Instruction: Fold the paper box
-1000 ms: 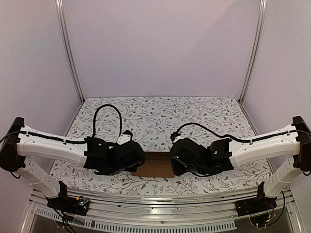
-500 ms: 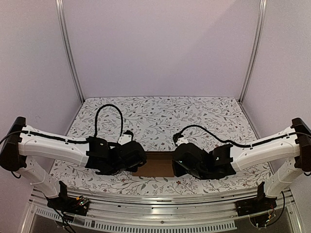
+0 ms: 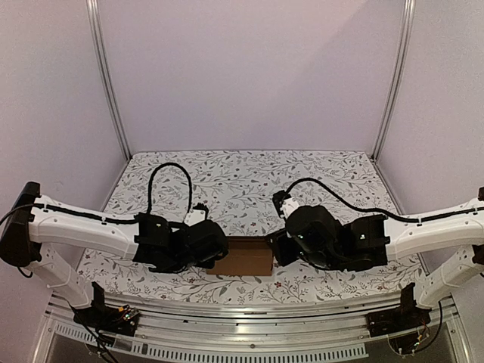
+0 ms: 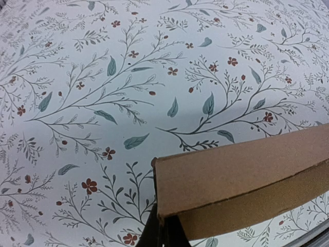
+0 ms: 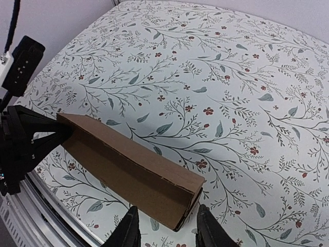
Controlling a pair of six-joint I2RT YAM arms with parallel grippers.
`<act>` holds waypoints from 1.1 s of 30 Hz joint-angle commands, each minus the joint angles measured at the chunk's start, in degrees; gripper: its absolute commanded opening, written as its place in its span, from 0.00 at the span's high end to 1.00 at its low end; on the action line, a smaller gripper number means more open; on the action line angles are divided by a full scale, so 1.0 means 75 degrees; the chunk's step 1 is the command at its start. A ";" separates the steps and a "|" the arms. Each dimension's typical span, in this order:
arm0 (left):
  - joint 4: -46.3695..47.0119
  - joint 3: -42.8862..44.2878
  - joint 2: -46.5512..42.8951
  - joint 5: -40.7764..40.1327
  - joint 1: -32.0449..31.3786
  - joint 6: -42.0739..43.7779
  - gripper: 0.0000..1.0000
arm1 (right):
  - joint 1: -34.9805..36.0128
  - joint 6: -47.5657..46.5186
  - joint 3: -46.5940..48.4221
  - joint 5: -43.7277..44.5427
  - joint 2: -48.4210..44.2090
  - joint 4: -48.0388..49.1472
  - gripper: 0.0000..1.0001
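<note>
The paper box [image 3: 243, 256] is a long brown cardboard carton lying across the near middle of the table. My left gripper [image 3: 213, 252] is shut on its left end; in the left wrist view the black fingertips [image 4: 163, 232] pinch the box's [image 4: 241, 175] near corner edge. My right gripper [image 5: 168, 231] is open, its fingers straddling the air just short of the box's [image 5: 128, 164] right end, not touching it. In the top view the right gripper [image 3: 281, 246] sits beside the box's right end.
The table wears a white cloth with a floral print [image 3: 242, 181]. A metal rail [image 3: 242, 310] runs along the near edge. Black cables loop over both arms. White walls and metal posts enclose the back and sides.
My right gripper has let go of the box's right end and moved up. The left arm and box have stayed in place.
</note>
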 commanded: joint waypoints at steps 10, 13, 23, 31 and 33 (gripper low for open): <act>-0.0292 0.0145 0.0303 0.0481 -0.0185 0.0036 1.00 | -0.0241 -0.1500 0.1974 0.0015 0.0501 -0.0525 1.00; -0.0269 0.0132 0.0306 0.0522 -0.0183 0.0030 1.00 | -0.0259 -0.1617 0.2312 -0.0040 0.1016 -0.0490 1.00; -0.0248 0.0060 0.0281 0.0548 -0.0193 -0.0045 1.00 | -0.0253 -0.1447 0.2071 -0.0277 0.2249 0.0174 1.00; -0.0269 0.0060 0.0293 0.0530 -0.0193 0.0018 0.85 | 0.0046 -0.0818 0.1441 -0.0195 0.2644 0.0295 1.00; -0.0297 0.0013 0.0197 0.0547 -0.0193 0.0018 0.74 | 0.0107 -0.0682 0.1323 -0.0153 0.2697 0.0303 1.00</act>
